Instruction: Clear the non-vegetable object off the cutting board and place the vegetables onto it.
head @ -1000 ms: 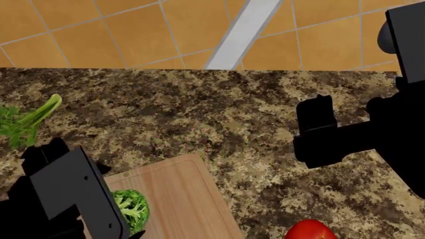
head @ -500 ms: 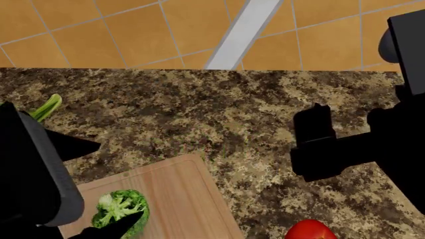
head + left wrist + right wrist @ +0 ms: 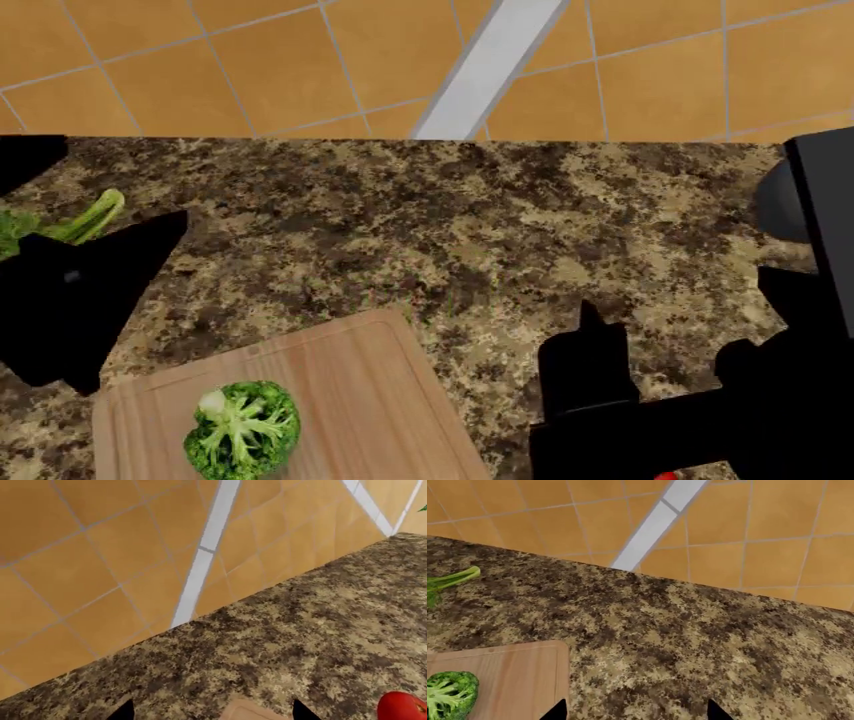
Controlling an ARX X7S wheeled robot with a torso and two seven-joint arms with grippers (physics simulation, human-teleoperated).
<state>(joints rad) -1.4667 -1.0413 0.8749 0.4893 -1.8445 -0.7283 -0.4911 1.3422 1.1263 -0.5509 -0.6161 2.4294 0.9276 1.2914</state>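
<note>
The cutting board [image 3: 360, 370] now carries the broccoli [image 3: 240, 428], set free since the left gripper [image 3: 210, 711] lifted away, its jaws parted and empty. The celery [image 3: 74, 225] lies off the board on the counter [image 3: 467, 220]. The tomato [image 3: 402, 707] remains (right gripper [image 3: 634, 709] spread, holding nothing, descending toward it).

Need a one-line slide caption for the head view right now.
Broccoli lies on the cutting board; celery lies on the granite counter.
</note>
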